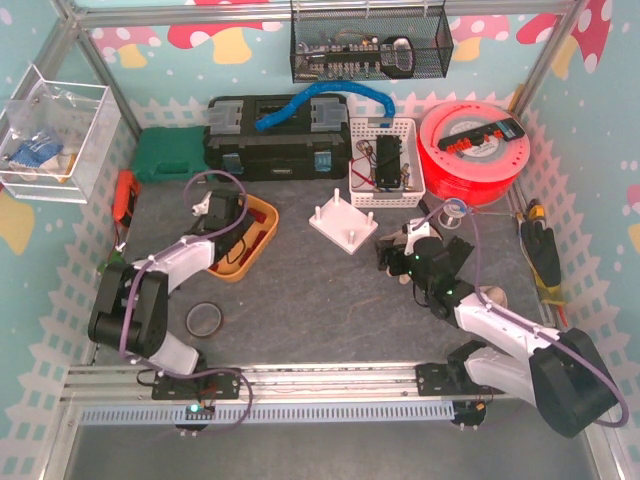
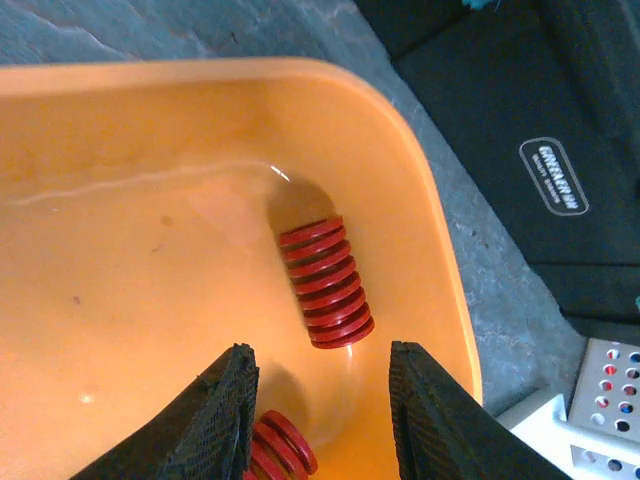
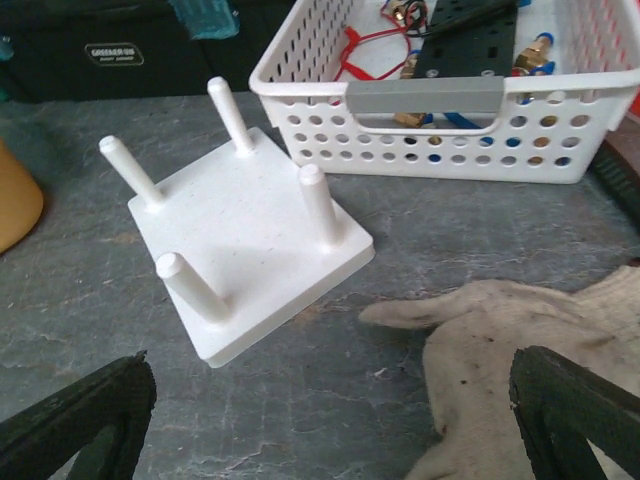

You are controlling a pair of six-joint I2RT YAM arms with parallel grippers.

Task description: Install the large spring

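Partly, the left tool [image 2: 322, 350] hides the lower spring [image 2: 285, 450].

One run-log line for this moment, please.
left gripper: open over red springs in orange tray | right gripper: open, facing peg plate | pegs bare

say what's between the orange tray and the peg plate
Nothing but bare grey mat between tray and plate, seen in the top view.
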